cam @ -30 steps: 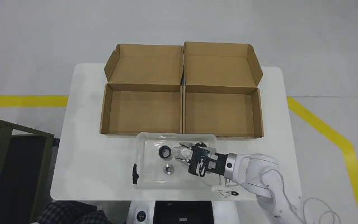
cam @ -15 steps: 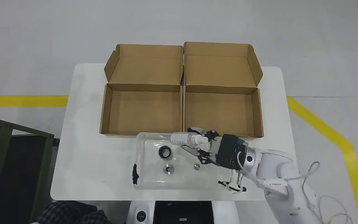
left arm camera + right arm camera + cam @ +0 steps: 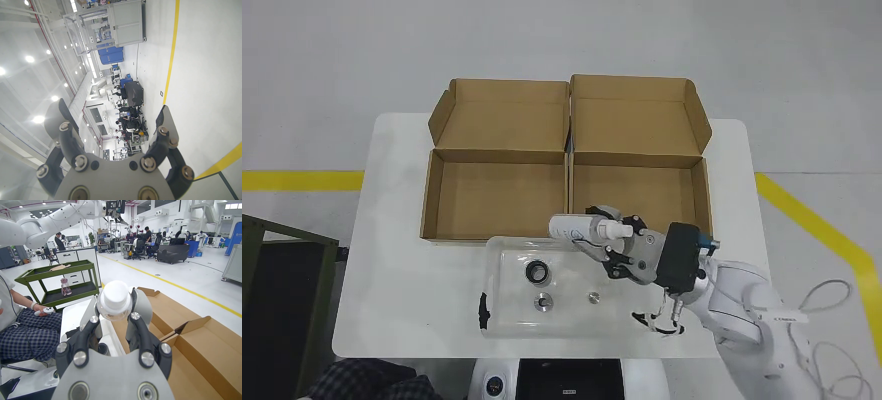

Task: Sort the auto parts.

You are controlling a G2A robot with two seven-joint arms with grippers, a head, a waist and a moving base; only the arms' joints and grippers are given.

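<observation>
1. Centre of the top view: left cardboard box [image 3: 494,198] and right cardboard box [image 3: 637,203], open and touching.
2. Just below them, clear tray [image 3: 492,283] holding a black ring [image 3: 538,271].
3. Right gripper [image 3: 610,241] is clamped on the white cylinder part [image 3: 577,229], over the tray's upper edge.
4. Left gripper [image 3: 113,113]: fingers spread apart.

White cylindrical part [image 3: 580,229] aloft; small parts [image 3: 538,271] in tray [image 3: 492,290].

Light: bright, even, from overhead.
Worktop [image 3: 392,250]: white, close to glare.
Boxes [image 3: 492,195]: soft shadows along the inner walls.
Ceiling lamps [image 3: 30,59], left wrist view: flared, with haloes.
Yellow floor line [image 3: 171,56]: bowed by the wide lens.
Bottle [image 3: 111,314] in right claw [image 3: 116,306]: white cap [image 3: 115,294] washed out.
</observation>
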